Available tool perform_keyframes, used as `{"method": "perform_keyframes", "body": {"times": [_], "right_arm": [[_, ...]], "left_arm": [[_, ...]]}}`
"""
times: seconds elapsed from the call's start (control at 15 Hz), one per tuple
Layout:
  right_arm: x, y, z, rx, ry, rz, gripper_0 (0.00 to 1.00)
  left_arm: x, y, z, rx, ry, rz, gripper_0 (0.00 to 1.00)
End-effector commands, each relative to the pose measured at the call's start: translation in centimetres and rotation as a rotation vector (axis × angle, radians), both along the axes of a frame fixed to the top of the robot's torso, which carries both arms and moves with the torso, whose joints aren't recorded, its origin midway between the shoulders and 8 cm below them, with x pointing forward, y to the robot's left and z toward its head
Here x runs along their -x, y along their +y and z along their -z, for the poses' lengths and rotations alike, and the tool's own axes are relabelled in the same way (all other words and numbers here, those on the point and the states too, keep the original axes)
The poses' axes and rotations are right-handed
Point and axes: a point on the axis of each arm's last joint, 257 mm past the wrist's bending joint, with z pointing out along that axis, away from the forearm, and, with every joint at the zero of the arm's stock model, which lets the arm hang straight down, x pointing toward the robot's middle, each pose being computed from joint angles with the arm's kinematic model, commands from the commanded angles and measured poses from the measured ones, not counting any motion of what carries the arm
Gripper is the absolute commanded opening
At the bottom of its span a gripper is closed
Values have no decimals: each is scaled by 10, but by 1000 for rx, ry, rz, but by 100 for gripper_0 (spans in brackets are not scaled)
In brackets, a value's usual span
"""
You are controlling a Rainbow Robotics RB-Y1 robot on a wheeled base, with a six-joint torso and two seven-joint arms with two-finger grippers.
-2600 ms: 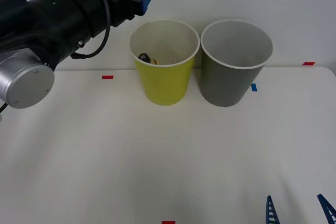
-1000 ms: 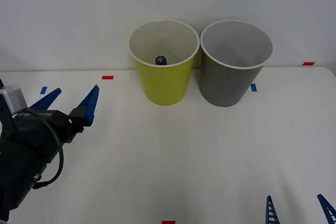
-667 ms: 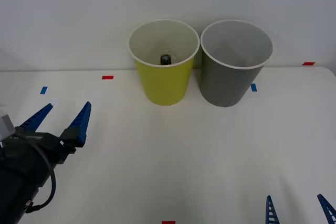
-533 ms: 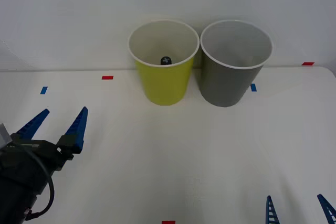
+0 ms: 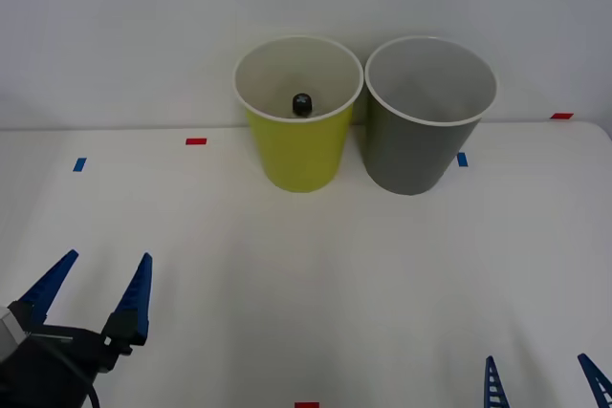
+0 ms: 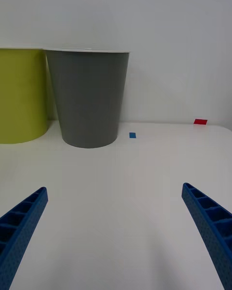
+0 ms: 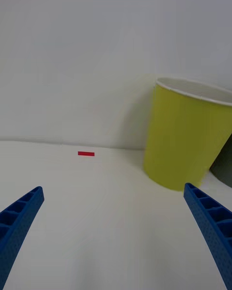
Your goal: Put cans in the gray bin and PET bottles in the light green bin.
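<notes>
- We see a white table (image 5: 316, 284) carrying the light green bin (image 5: 297, 155) and the gray bin (image 5: 421, 155), touching, well ahead of both grippers
- Small red tape marks (image 5: 195, 140) and blue tape marks (image 5: 79, 164) lie flat on it

The front camera looked down from above; both wrist cameras faced low across the table (image 5: 382, 265), sharing the light green bin (image 7: 186, 140).

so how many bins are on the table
2: the light green bin stands at the table's far edge, and the gray bin is right beside it on the robot's right.
</notes>
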Motion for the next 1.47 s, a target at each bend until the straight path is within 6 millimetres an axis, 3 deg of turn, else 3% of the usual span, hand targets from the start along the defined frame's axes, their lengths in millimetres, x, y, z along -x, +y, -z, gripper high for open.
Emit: {"method": "perform_keyframes", "body": {"times": [0.07,0.27,0.67,1.13,1.47], "right_arm": [[0,0,0,0,0,0,97],[0,0,0,0,0,0,97],[0,0,0,0,0,0,97],[0,0,0,0,0,0,96],[0,0,0,0,0,0,96]], "left_arm": [[26,-1,28,-40,6,2,100],[46,-7,43,-78,44,11,100],[84,-5,47,-313,26,-43,100],[104,17,61,-392,52,-119,100],[124,17,70,-416,61,-106,100]]}}
